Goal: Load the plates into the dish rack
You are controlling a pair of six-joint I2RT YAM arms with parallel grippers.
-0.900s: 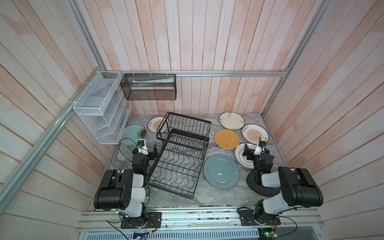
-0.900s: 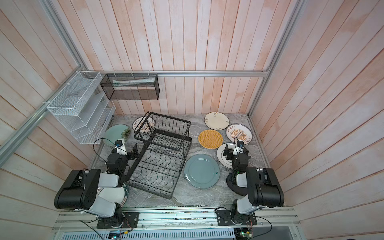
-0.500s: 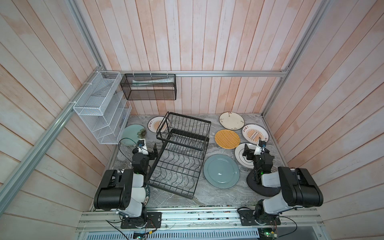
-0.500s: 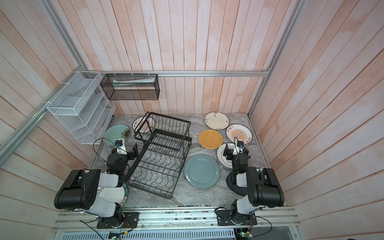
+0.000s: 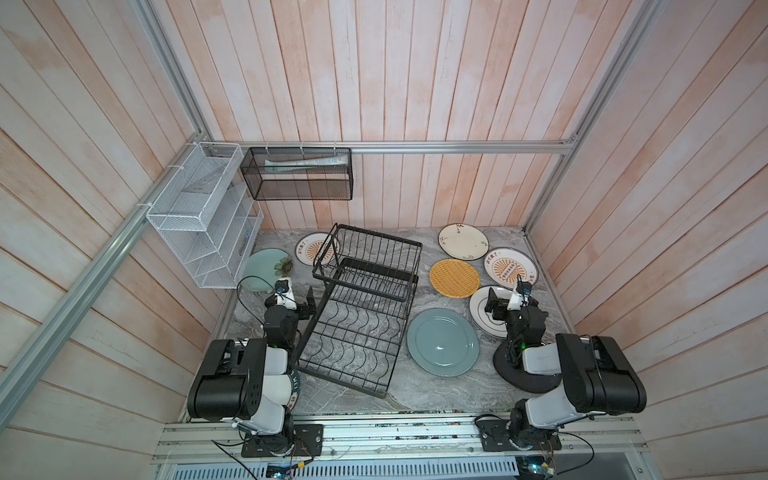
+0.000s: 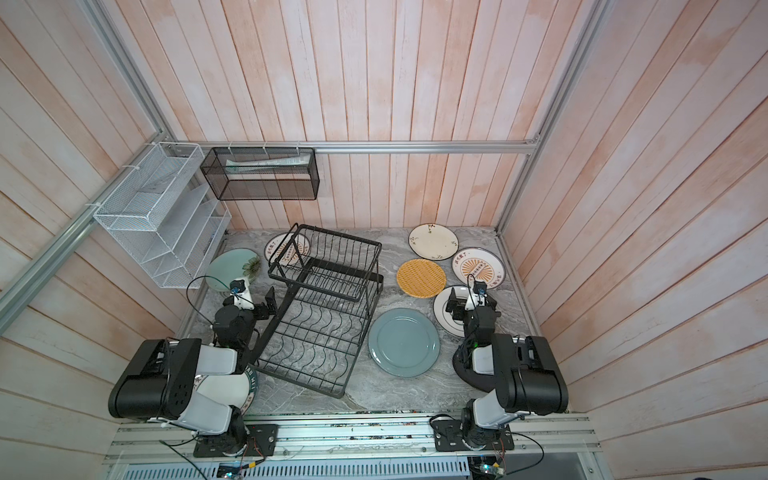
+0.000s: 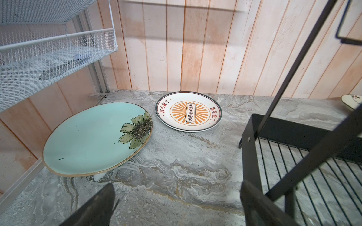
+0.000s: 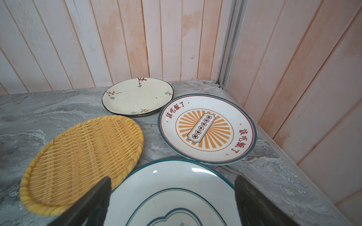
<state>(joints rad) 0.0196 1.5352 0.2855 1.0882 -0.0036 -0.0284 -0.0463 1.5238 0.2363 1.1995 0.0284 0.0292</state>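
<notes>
Hovering open-jawed, gripping nothing: right gripper [image 8: 173,201] over white ringed plate [image 8: 176,177], left gripper [image 7: 176,205] just beside dish rack [image 7: 252,140].

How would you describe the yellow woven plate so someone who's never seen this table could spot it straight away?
Find the black wire dish rack at the centre. Right of its raised tier lies the yellow woven plate, between the cream floral plate behind and the grey-blue plate in front. It alone has a basket-weave surface; its neighbours are smooth.
</notes>
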